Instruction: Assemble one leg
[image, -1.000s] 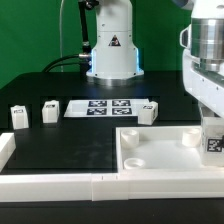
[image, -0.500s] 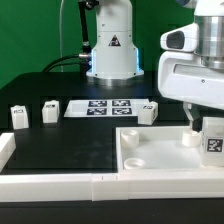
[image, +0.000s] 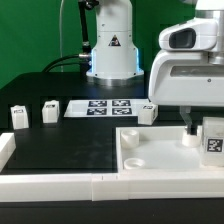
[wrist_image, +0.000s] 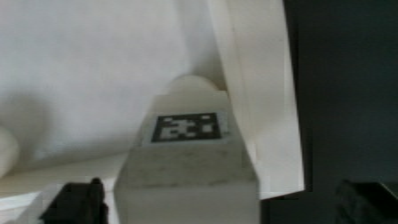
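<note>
A leg (image: 213, 140), a small white block with a black-and-white tag, stands on the large white panel (image: 160, 150) at the exterior view's right edge. My gripper (image: 202, 127) hangs over it, open, with one dark finger (image: 190, 125) beside the leg. In the wrist view the leg (wrist_image: 187, 150) sits between my two fingertips (wrist_image: 79, 203), with a gap on each side, and my gripper (wrist_image: 221, 205) is not closed on it. Three more legs stand on the table: two on the exterior view's left (image: 18, 117) (image: 49, 111) and one by the panel's far edge (image: 148, 111).
The marker board (image: 104, 107) lies at the middle back, in front of the robot base (image: 112, 50). A low white rail (image: 60, 181) runs along the front and the left side. The panel has round sockets at its corners (image: 133, 137).
My gripper has moved toward the exterior view's left, so more of the hand shows. The leg on the panel and the other legs have not moved.
</note>
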